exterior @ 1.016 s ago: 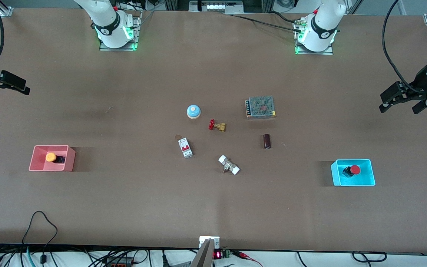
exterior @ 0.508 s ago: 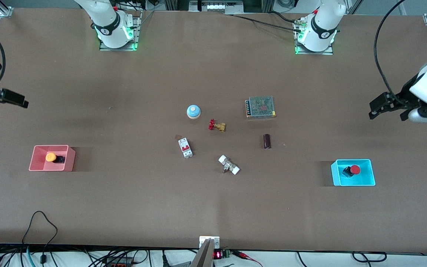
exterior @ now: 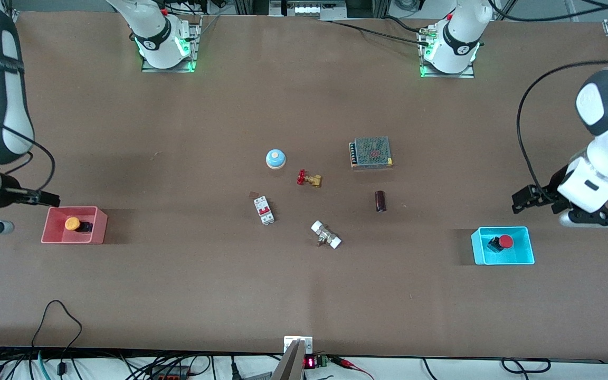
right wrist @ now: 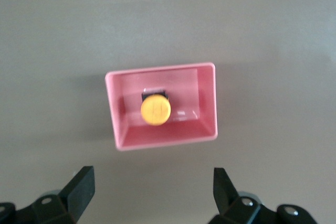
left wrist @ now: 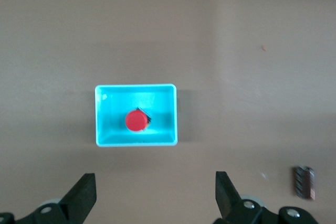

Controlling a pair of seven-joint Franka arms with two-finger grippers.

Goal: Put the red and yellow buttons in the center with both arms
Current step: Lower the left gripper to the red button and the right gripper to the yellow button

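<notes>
The red button [exterior: 502, 243] lies in the cyan bin [exterior: 525, 258] toward the left arm's end of the table. It also shows in the left wrist view [left wrist: 136, 120]. The yellow button [exterior: 73, 224] lies in the pink bin [exterior: 50, 235] toward the right arm's end, and shows in the right wrist view [right wrist: 155, 109]. My left gripper [exterior: 530, 198] hangs open and empty over bare table beside the cyan bin [left wrist: 173, 114]; its own view shows it too [left wrist: 155, 192]. My right gripper [exterior: 44, 200] hangs open and empty beside the pink bin [right wrist: 212, 103]; its own view shows it too [right wrist: 154, 190]. The center [exterior: 335, 203] is brown table.
Around the center lie a light-blue domed button [exterior: 275, 158], a red-handled brass valve [exterior: 309, 179], a breaker [exterior: 264, 210], a white-ended valve [exterior: 326, 235], a dark cylinder [exterior: 380, 201] and a mesh-topped box [exterior: 371, 152]. The cylinder also shows in the left wrist view [left wrist: 305, 182].
Both arms have swung in from the table's ends, and each gripper has come down beside its bin. The buttons and the center parts have not moved.
</notes>
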